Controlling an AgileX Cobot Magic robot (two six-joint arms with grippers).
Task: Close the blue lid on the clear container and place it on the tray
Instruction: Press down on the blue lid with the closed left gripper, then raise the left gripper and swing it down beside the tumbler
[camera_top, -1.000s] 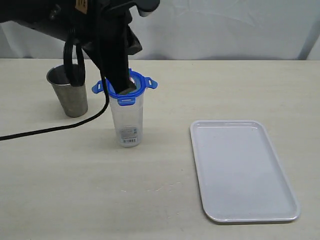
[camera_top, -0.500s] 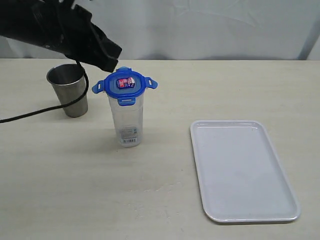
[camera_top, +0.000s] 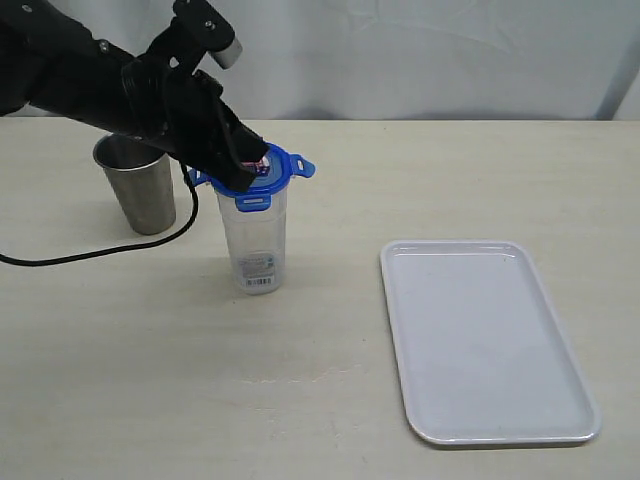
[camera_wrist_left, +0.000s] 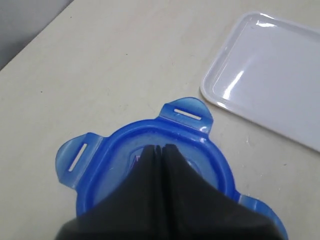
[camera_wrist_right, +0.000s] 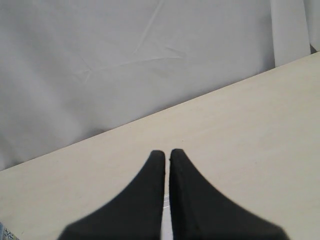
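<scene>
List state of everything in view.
tray: flat on table, nothing on it
container: upright, off tray
lid: on container, side tabs flared, unlatched
cup: upright, open top
left end effector: shut, tips on lid
right end effector: shut, holding nothing

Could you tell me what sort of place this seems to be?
Probably a robotics lab bench: a black robot arm over a pale table, a plain white cloth behind, with a cup, container and tray set out.
</scene>
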